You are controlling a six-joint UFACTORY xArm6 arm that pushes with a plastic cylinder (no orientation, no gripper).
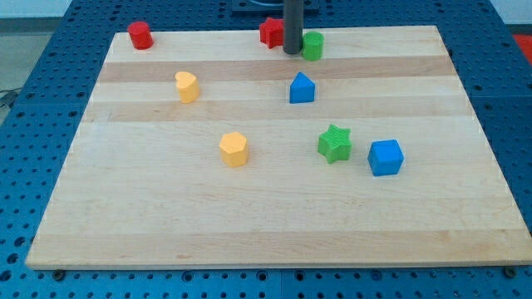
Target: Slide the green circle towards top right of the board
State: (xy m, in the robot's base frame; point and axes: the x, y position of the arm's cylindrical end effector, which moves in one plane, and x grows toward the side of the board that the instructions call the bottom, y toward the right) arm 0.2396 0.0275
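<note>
1. My tip (292, 52) is down on the wooden board (266, 208) near its top edge, a little right of the middle; it is a plain dark rod with nothing to open or close, and it grips nothing.
2. The green circle (313, 46) sits just to the right of my tip, touching it or very nearly so; I cannot tell which.
3. A red block (270, 32), its shape partly hidden by my rod, lies just to the left of my tip and slightly toward the view's top.
4. A blue block with a peaked top (302, 88) stands near my tip, below it and a touch to the right.
5. A green star (335, 144) lies well below my tip and to its right, with a blue cube (386, 158) just beyond it, further right.
6. A yellow block (187, 86) lies to my left and lower; a second yellow block (234, 149) lies well below, also left.
7. A red cylinder (140, 36) stands far left of my tip, at the board's top left corner.
</note>
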